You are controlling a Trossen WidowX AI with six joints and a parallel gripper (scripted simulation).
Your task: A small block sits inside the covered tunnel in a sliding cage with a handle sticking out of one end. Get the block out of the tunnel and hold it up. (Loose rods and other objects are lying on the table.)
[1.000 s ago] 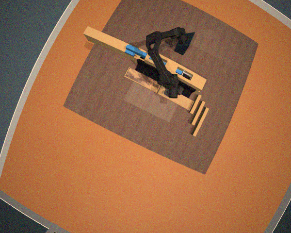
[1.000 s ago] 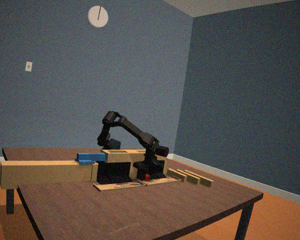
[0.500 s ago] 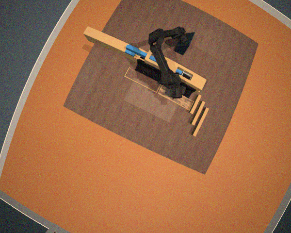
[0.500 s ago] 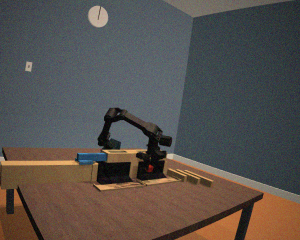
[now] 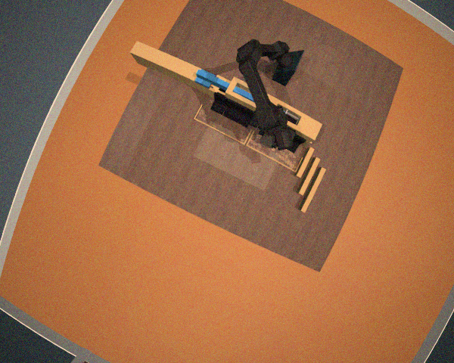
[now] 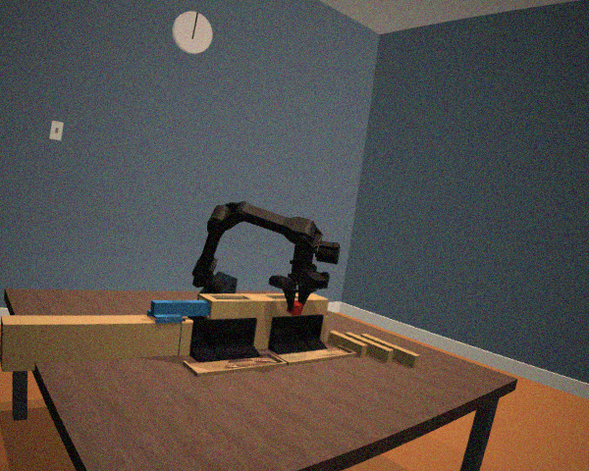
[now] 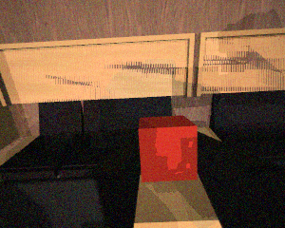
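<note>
- Gripper (image 6: pixel 295 304): closed on 1 red block (image 6: pixel 295 307) (image 7: pixel 168 149), gripped from above, presumably to lift it.
- Block: outside the tunnel (image 5: pixel 310 125) (image 6: pixel 263 310), raised before its front.
- 3 rods (image 5: pixel 312 190) (image 6: pixel 390 348): set aside, apparently unneeded.

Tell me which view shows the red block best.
The wrist view: it shows the red block large, two faces plain. The exterior view shows it small, pinched between the fingertips of the end effector, level with the tunnel's upper part. In the top view, the arm hides it.
</note>
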